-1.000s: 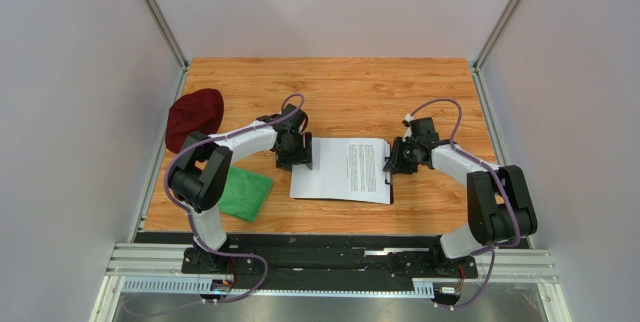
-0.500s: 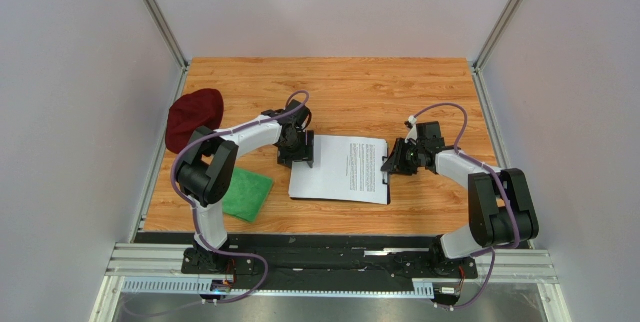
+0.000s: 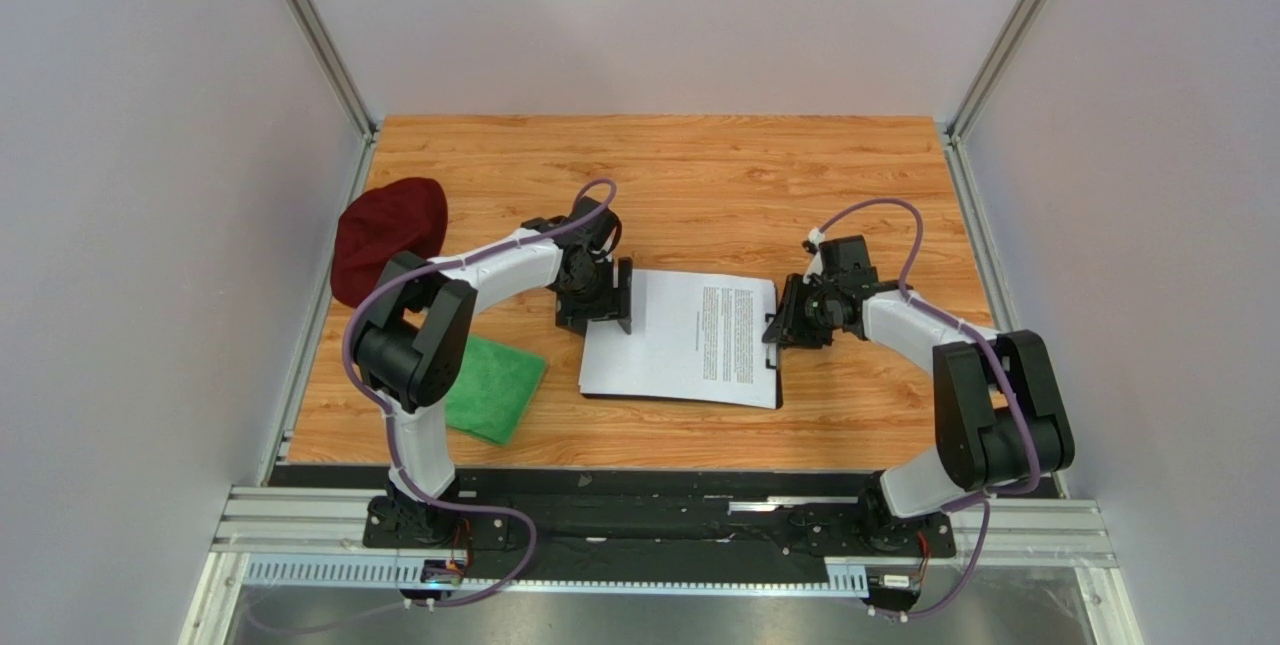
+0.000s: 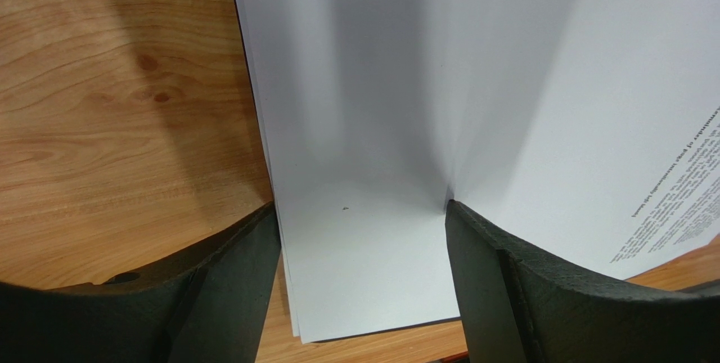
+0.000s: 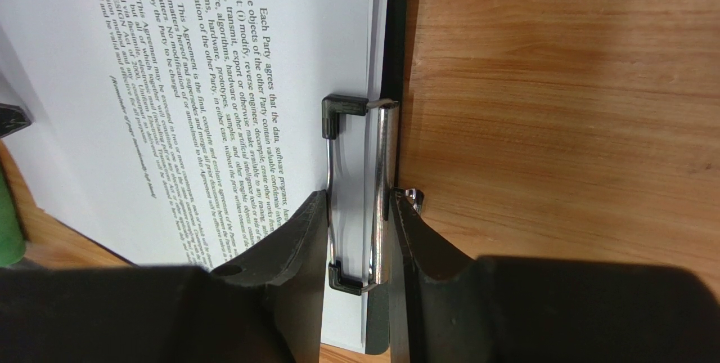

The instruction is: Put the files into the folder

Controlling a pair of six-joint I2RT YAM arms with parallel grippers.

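The files (image 3: pixel 669 345), a stack of white sheets with a block of printed text, lie on the black folder, whose right edge (image 5: pixel 395 42) shows beside them. My left gripper (image 3: pixel 597 300) is at the stack's left edge. In the left wrist view it (image 4: pixel 362 228) is open, its fingers (image 4: pixel 237 279) straddling the near edge of the sheets (image 4: pixel 380 84). My right gripper (image 3: pixel 787 323) is at the stack's right edge. In the right wrist view it (image 5: pixel 359 211) is shut on the folder's metal clip (image 5: pixel 372 143), which lies over the sheets (image 5: pixel 211 59).
A dark red hat (image 3: pixel 388 233) lies at the table's left edge. A green cloth (image 3: pixel 490 386) lies front left, beside my left arm. Metal frame posts and grey walls close in the wooden table (image 3: pixel 676 173) on both sides.
The stack and my left gripper have hardly moved. My right gripper stays at the clip with little movement.
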